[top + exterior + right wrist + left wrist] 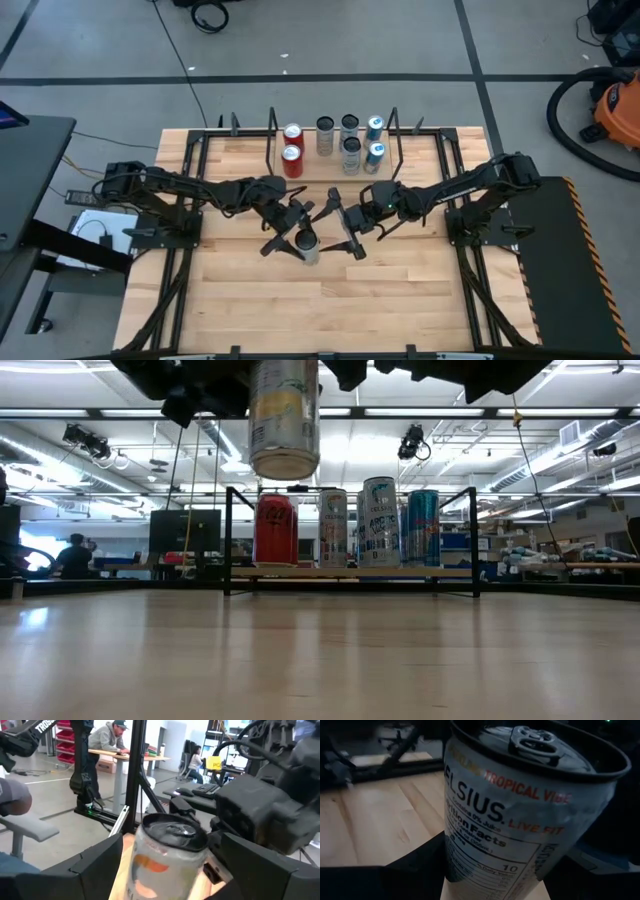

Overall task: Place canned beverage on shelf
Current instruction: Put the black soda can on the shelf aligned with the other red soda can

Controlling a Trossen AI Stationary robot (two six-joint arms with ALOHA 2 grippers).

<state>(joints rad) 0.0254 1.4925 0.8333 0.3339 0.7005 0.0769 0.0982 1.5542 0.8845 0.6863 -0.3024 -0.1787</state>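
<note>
Overhead, the left gripper (297,232) is clamped on a silver can (308,246), held off the table (400,290) mid-board, short of the shelf (350,572). The right gripper (345,233) flanks that can, fingers spread, not touching. In the low view both grippers are cropped at the top; the can's very top is cut off. Seven cans (350,155) stand on the shelf.

You see the shelf (330,168) at the tabletop's (330,310) far edge, cans (349,142) standing on it in two rows, one can (309,245) raised above mid-tabletop between left claw (287,228) and right claw (338,226).
</note>
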